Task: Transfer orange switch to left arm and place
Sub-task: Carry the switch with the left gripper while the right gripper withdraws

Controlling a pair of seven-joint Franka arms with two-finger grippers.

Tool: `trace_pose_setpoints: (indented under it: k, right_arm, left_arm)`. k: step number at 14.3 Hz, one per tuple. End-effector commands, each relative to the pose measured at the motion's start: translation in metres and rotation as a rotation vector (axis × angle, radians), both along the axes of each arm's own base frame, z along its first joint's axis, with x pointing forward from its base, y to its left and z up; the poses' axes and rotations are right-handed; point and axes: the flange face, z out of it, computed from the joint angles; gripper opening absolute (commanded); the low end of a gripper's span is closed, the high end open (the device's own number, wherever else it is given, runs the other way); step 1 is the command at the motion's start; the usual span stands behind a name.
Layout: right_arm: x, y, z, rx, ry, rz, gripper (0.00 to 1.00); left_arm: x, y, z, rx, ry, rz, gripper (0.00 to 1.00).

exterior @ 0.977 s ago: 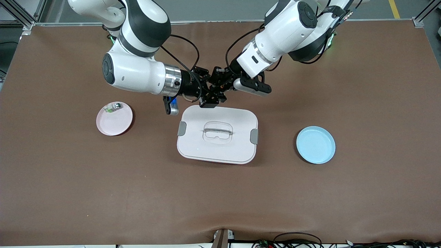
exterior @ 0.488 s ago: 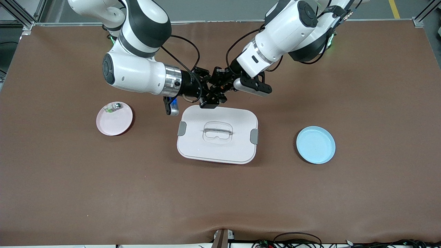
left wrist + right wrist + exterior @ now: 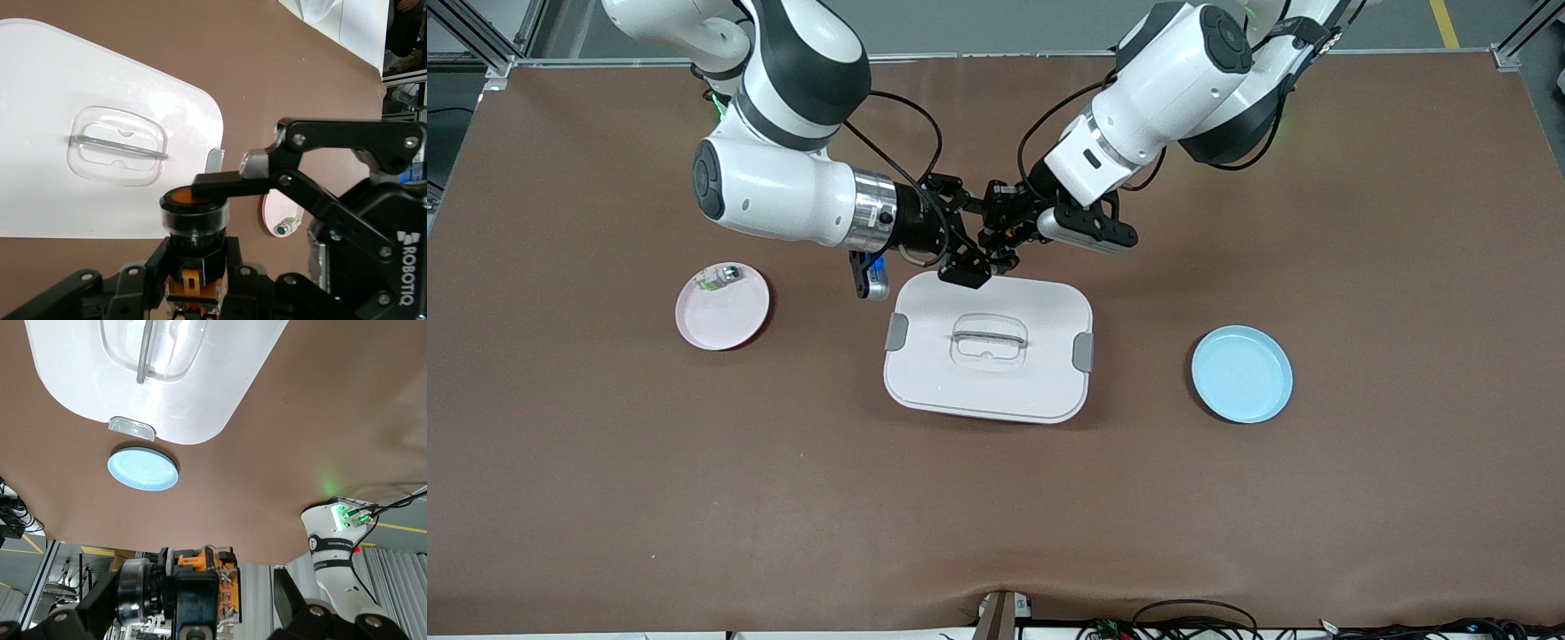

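Note:
The orange switch [image 3: 193, 220], a black cylinder with an orange end face, is clamped by its body in my left gripper [image 3: 195, 257], which is shut on it. Both grippers meet in the air over the edge of the white box [image 3: 987, 382] that faces the robots. My right gripper [image 3: 976, 236] is open around the switch, and one of its fingers [image 3: 220, 185] lies across the orange face. In the right wrist view the switch [image 3: 207, 580] sits between my spread right gripper [image 3: 193, 613] fingers, up against the left one. In the front view the switch is mostly hidden among the fingers.
A pink plate [image 3: 725, 320] with a clear-whitish, green-ended part [image 3: 716, 277] lies toward the right arm's end. A blue plate [image 3: 1242, 373] lies toward the left arm's end. The box lid has a clear handle [image 3: 989, 338] and grey clips.
The right gripper's fingers have spread apart. The left gripper has shifted slightly toward the left arm's end with the switch in it. The box and plates have not moved.

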Motion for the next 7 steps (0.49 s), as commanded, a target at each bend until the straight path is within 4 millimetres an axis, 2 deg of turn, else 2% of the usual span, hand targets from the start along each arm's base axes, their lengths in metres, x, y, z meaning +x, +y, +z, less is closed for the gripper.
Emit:
trace_pose_setpoints:
  k: [1,4,7]
  right_arm:
    - [0.005,-0.005,0.007,0.011,0.007,0.007,1.00]
    - [0.008,-0.030,0.007,-0.017,-0.046,0.144,1.00]
    - [0.011,-0.067,0.008,-0.058,-0.068,0.278,1.00]
  left_arm:
    - [0.013,0.016,0.004,0.048,-0.031,-0.002,0.00]
    - [0.016,0.023,-0.002,0.109,-0.033,-0.027,0.00]
    - [0.028,0.044,-0.003,0.214,-0.045,-0.048,0.00]
